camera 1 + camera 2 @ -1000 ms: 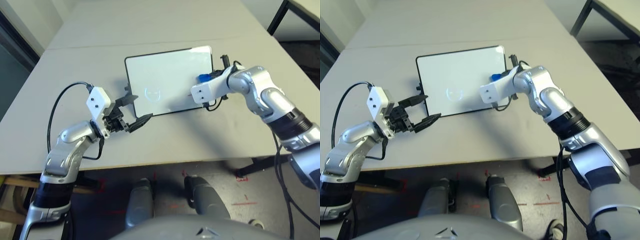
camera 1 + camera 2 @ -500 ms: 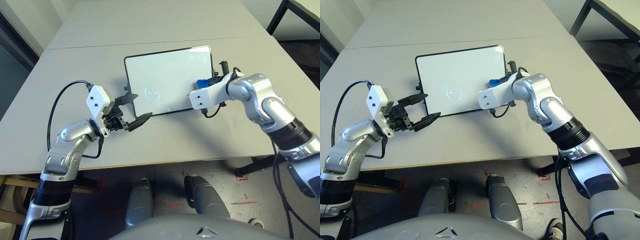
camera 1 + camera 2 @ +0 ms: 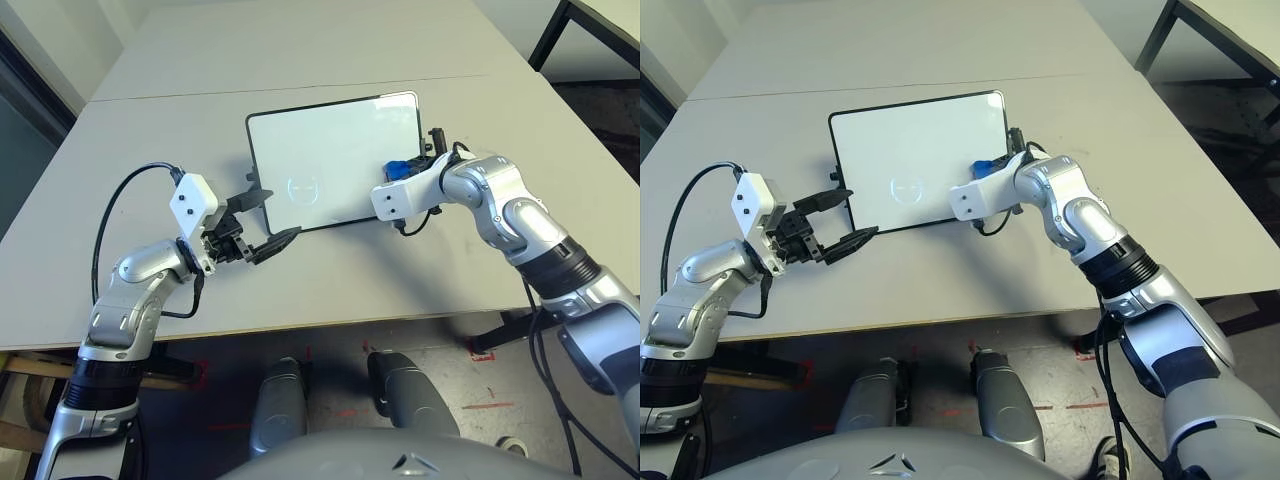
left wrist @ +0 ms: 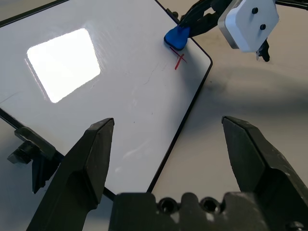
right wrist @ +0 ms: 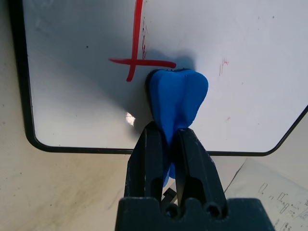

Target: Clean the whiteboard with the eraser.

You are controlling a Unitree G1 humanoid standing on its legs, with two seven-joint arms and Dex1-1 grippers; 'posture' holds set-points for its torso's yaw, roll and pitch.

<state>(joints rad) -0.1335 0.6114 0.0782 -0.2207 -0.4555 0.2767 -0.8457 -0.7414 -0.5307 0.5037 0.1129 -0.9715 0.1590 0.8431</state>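
Two tools work over one pale tabletop [image 3: 420, 270], and no container of any kind figures in the scene; the only thing carrying another is the whiteboard [image 3: 320, 150], which lies flat on the tabletop with its thin black frame and rounded corners, a small black knob at its left edge. The right tool [image 5: 164, 144] has its two black fingers pinched tight on the eraser [image 5: 177, 98], a bright blue block gripped by its narrow end, with its broad end pressed down on the white surface near the board's right-hand corner closest to the robot. Just beside the eraser's tip is a red cross [image 5: 137, 60] of marker strokes, one long stroke crossed by a short one, and a few faint red specks lie scattered on the board nearby. A sheet of paper with markings shows by the far right corner of the board. The left tool [image 3: 262, 222] hovers at the board's near-left corner with its fingers spread wide and nothing between them, pointing across the board toward the eraser. A black cable [image 3: 120, 200] loops from the left wrist over the tabletop.
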